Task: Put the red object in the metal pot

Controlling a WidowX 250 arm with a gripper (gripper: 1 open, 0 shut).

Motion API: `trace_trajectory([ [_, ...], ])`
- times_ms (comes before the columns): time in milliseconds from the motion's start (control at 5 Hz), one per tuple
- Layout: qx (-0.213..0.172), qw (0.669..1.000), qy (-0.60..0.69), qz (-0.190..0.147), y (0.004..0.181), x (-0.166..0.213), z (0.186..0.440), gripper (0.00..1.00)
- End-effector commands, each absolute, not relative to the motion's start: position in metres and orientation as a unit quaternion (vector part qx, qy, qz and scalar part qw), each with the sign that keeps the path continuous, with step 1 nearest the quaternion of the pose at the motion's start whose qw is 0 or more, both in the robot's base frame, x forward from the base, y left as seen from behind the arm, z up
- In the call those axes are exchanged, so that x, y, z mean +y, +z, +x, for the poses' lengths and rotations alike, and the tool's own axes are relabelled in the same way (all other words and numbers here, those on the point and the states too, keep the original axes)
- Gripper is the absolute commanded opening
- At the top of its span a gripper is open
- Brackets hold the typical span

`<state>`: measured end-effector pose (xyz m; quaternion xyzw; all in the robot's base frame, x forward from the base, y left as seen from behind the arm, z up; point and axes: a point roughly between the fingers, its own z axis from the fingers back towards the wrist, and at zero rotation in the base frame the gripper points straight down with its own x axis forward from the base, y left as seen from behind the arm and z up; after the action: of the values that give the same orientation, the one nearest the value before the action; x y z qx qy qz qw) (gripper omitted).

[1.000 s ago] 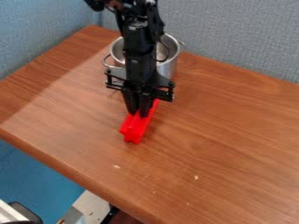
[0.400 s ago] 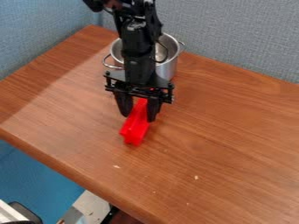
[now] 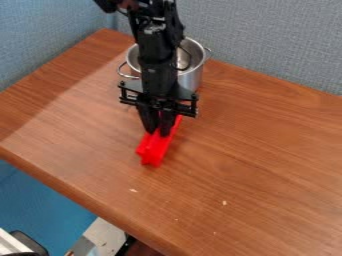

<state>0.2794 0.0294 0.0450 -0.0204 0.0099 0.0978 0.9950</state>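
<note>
The red object [image 3: 152, 150] is a bright red narrow bar lying on the wooden table, its near end pointing toward the front edge. My gripper [image 3: 160, 125] points straight down over the bar's far end, and its black fingers are closed in against the bar's sides. The bar still rests on the table. The metal pot [image 3: 195, 62] stands upright just behind the gripper, a shiny round steel pot partly hidden by the black arm.
The brown wooden table [image 3: 254, 170] ends in a front edge running diagonally from the left to the bottom. A blue wall stands behind the pot. Bare wood lies left and right of the bar.
The fingers spread wide on both sides of the red bar's far end, then closed in on it. The hand stayed in place and the bar has not moved.
</note>
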Motion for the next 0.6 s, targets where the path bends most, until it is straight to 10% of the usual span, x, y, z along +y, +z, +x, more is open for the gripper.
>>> trace_trajectory([
  [0,-0.001,0.994,0.105,-0.027,0.0532,0.0323,0.2818,1.0],
  [200,-0.003,0.994,0.109,-0.027,0.0506,0.0341,0.2833,0.0],
  [400,-0.003,0.993,0.111,-0.027,0.0506,0.0355,0.2833,0.0],
])
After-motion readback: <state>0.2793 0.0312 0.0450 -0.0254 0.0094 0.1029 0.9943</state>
